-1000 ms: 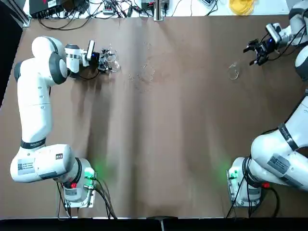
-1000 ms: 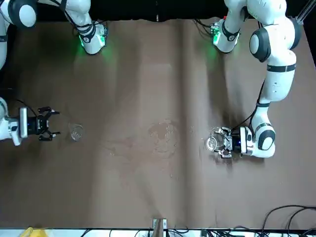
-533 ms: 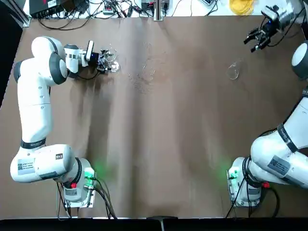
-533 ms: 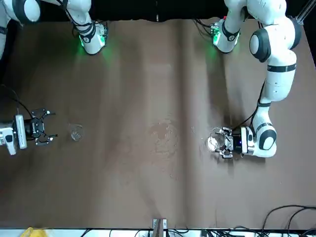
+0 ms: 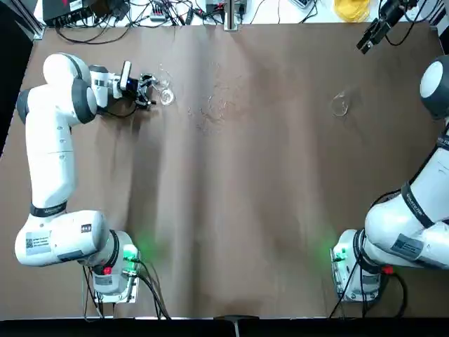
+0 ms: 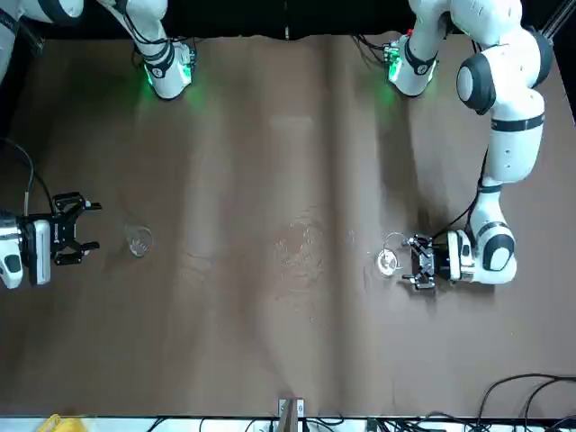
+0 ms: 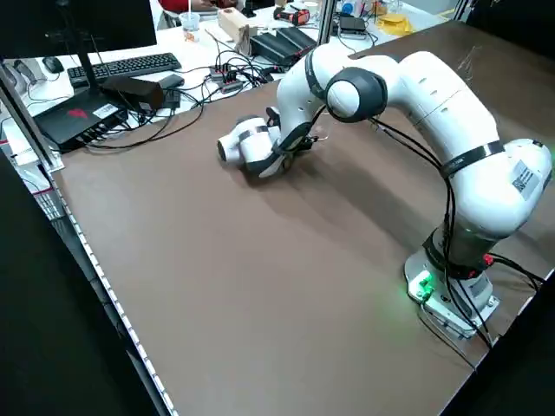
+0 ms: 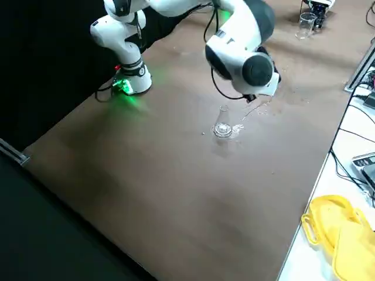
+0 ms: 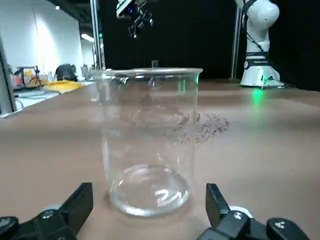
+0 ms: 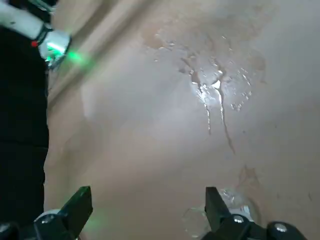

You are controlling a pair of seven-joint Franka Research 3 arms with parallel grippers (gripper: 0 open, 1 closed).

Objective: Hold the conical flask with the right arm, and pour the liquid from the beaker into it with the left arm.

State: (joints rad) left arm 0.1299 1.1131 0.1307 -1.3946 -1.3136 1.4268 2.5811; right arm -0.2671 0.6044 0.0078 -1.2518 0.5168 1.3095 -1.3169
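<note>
Surface [image 5: 245, 210]: brown cloth is covering it, with wet splashes [image 5: 210, 112] glistening near the far middle; in the right wrist view the spill [image 10: 212, 90] is showing as bright streaks.
Left arm [image 5: 52, 154]: it is reaching along the robot's left side toward the far edge, its forearm lying low over the cloth.
Right arm [image 5: 414, 217]: it is rising high at the robot's right side, up toward the far right corner.
Left hand [image 6: 414, 262]: it is sitting low at the surface, its 2 fingers [image 9: 75, 205] spread apart, with the beaker just in front of the tips and not gripped.
Right hand [image 6: 76, 229]: it is hanging in the air with its fingers apart, holding nothing, well apart from the conical flask.
Conical flask [image 5: 340, 104]: it is standing alone on the cloth at the far right, with no hand touching it.
Beaker [image 9: 150, 140]: it is standing upright on the surface, just beyond the left hand's open fingers.
Liquid: I cannot tell whether any is lying in the beaker; only its bright bottom is showing.
</note>
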